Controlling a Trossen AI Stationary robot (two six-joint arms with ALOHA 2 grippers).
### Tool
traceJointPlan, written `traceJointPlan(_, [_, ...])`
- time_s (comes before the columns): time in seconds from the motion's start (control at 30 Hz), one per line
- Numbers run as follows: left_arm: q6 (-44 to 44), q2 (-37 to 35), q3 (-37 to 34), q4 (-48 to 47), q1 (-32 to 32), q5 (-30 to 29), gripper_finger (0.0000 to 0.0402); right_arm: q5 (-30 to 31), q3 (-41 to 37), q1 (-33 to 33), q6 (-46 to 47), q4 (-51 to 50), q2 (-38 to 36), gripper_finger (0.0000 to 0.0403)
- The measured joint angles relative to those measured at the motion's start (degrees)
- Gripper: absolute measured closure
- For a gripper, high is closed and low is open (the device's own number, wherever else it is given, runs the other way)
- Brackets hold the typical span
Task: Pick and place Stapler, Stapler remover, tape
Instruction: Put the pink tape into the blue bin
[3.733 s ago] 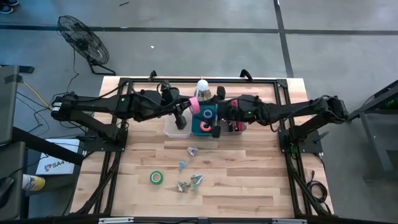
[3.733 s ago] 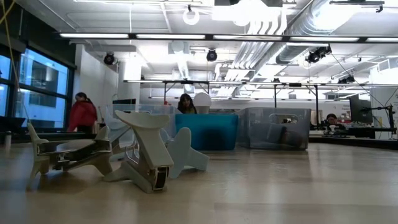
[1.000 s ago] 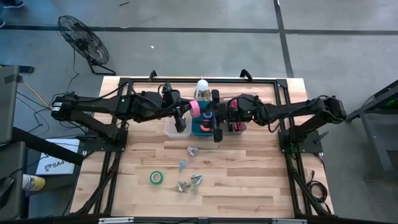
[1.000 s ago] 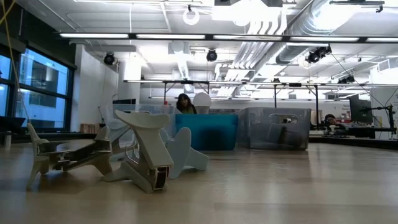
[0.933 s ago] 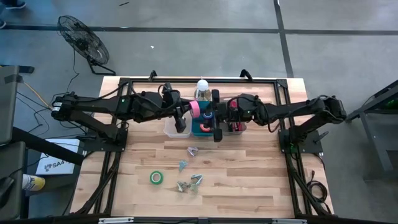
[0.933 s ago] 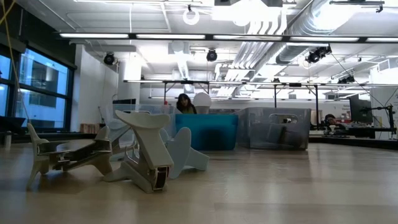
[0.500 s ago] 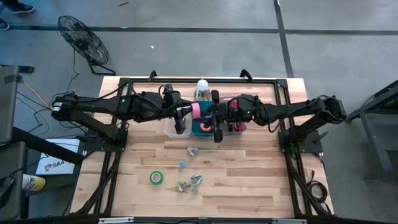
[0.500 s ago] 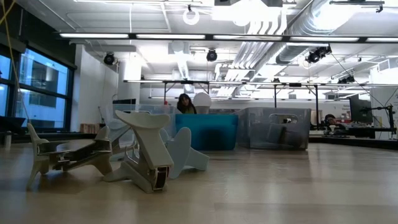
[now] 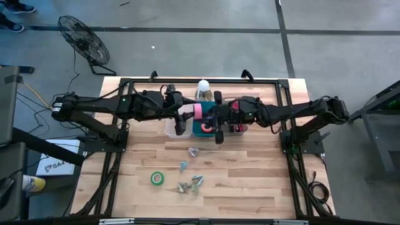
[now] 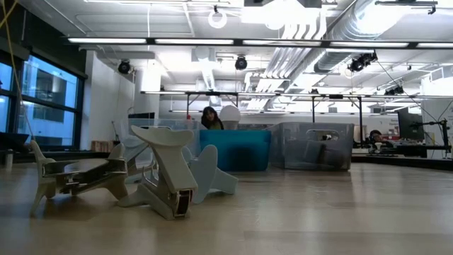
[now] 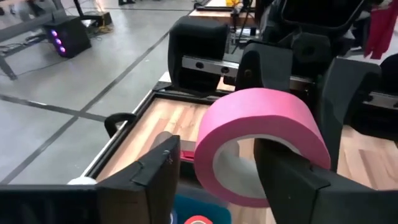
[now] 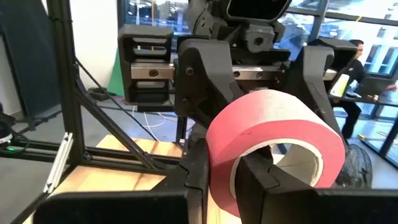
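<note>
Where the two arms meet above the bins at the far middle of the worktop (image 9: 250, 181), one pink tape roll (image 9: 197, 112) is held by the right claw alone. The left claw (image 11: 214, 180) has one finger hooked through the roll's hollow centre, but is opening to let go; the right claw (image 12: 227, 177) is closed on the same roll, gripping its wall. One green tape roll (image 9: 157, 179) lies alone on the near worktop, well apart from both claws. Four small silvery staple removers (image 9: 190, 173) appear scattered beside it, though the count is uncertain. Three bins are seen: clear, teal bin (image 9: 204, 129), clear.
</note>
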Motion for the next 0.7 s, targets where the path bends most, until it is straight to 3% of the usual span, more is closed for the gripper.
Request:
traceJointPlan(0.17, [0.0, -0.41, -0.02, -2.11, 0.0, 0.05, 0.018, 1.91, 0.0, -0.02, 0.0, -2.53, -0.35, 0.0365])
traceJointPlan(0.7, [-2.24, -6.54, 0.07, -11.41, -0.09, -1.38, 0.0179, 2.6, -0.04, -3.03, 5.86, -8.91, -0.43, 0.0365])
